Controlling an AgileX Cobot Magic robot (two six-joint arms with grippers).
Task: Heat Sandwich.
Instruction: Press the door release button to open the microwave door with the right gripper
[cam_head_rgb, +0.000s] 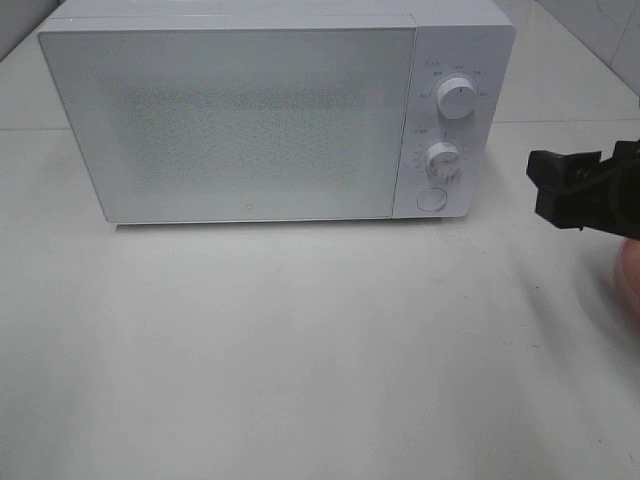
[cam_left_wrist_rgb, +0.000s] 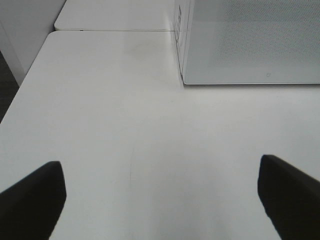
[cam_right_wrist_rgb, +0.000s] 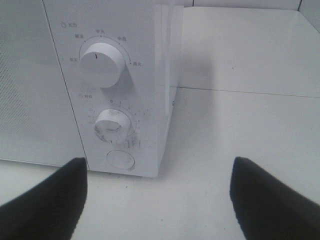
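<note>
Your left gripper (cam_left_wrist_rgb: 160, 200) and right gripper (cam_right_wrist_rgb: 160, 200) stand spread and empty near the closed microwave (cam_head_rgb: 250, 120); the sandwich is out of view. Miss the door button (cam_head_rgb: 431, 198) and you may turn the timer dial (cam_head_rgb: 443, 157).

I count one microwave (cam_head_rgb: 277, 115). It has one door (cam_head_rgb: 230, 130). On its control panel I count two dials, the upper knob (cam_head_rgb: 456, 100) and the lower knob (cam_head_rgb: 443, 157), and below them one round button (cam_head_rgb: 431, 199). That makes three controls in all.

I have two tools, the left tool (cam_left_wrist_rgb: 160, 200) and the right tool (cam_head_rgb: 540, 187). Each shows two dark fingers (cam_right_wrist_rgb: 45, 200), so four fingers in total.

The white surface (cam_head_rgb: 300, 350) is made of two slabs that meet at one seam.

At the right edge of the high view there is one pinkish patch (cam_head_rgb: 630, 285), too blurred for me to name.
</note>
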